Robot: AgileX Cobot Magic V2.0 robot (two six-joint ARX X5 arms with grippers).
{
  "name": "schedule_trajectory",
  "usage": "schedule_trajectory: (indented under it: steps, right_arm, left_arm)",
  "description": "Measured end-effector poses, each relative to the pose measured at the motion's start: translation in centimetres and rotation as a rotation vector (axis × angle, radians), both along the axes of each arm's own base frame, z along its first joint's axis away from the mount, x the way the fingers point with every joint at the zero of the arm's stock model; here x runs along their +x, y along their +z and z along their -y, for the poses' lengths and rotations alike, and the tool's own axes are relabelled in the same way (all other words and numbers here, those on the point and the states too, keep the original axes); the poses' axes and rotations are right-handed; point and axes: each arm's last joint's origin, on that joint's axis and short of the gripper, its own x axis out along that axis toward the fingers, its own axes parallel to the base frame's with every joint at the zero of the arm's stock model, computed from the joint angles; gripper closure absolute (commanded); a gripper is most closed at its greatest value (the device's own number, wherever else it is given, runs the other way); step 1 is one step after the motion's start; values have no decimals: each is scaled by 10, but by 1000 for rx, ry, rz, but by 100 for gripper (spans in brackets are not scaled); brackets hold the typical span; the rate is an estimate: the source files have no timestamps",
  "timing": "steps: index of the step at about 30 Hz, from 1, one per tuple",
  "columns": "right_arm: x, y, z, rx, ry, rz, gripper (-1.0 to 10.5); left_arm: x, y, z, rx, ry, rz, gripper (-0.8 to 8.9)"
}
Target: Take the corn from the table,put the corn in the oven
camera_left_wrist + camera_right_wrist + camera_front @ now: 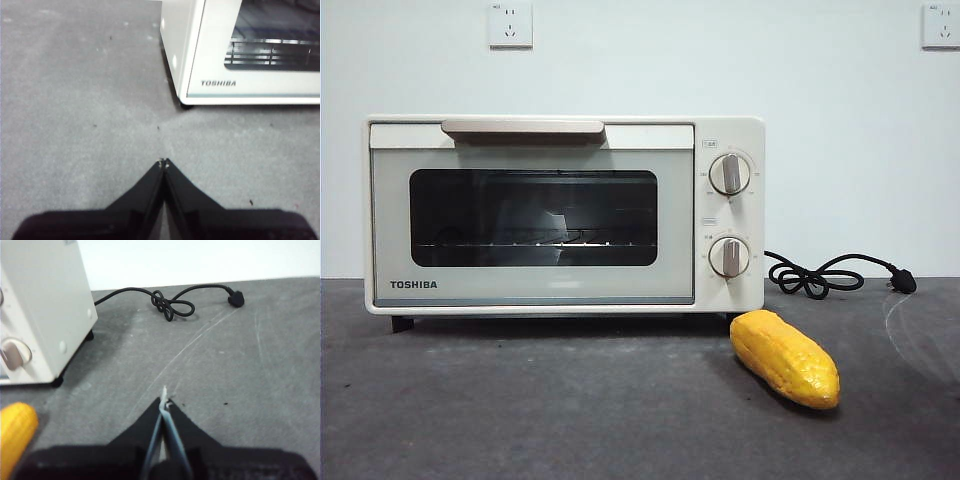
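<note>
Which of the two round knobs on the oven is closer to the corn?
The lower knob. It sits just above the corn lying on the table, while the upper knob is higher up on the oven.

Front camera low, level, facing oven [565,212] door; wrist cameras look down, each sharing oven corner.

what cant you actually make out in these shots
- Corn in the right wrist view: cut off by the picture's edge, only one end shows.
- Oven interior in the front view: dark glass hides all but the rack.
- Knob markings in the front view: too small to read.
- Oven in the left wrist view: only one lower corner is in frame.
- Both grippers: absent from the front view.
</note>
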Motion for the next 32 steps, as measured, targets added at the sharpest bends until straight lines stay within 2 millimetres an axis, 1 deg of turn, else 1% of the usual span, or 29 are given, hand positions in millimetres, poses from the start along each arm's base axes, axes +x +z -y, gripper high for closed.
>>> schedule_trajectory:
  steps: [4,6,9,11,12,14,15,17,21,27,31,32]
  right_arm:
    - [0,0,0,229,-39,-20,946]
    - [0,0,0,297,-46,-26,946]
    - [0,1,-3,368,30,-42,946]
    - [-2,6,-5,400,112,-49,947]
    - [-3,12,-6,410,162,-42,949]
    - [-7,28,-10,433,289,-29,950]
    - [-9,37,-12,440,367,-28,950]
    - [-12,54,-14,442,460,-23,950]
    - [-18,98,-15,424,505,41,948]
    - [-16,146,-17,385,621,61,945]
    - [-6,169,-18,372,656,12,934]
    - [-3,173,-18,367,656,-9,911]
  left_arm:
    - [0,0,0,-115,34,-5,817]
    - [0,0,1,-177,12,-18,817]
    - [0,0,5,-283,-97,-43,817]
    - [-1,3,9,-362,-195,-65,817]
    - [-1,9,10,-395,-246,-70,818]
    - [0,27,12,-430,-323,-54,819]
    - [0,39,12,-433,-325,-45,819]
    - [2,62,12,-431,-322,-40,819]
    - [10,115,12,-407,-322,-83,819]
    - [22,167,15,-319,-358,-202,819]
    - [30,200,19,-253,-411,-283,819]
    - [32,208,21,-238,-427,-302,819]
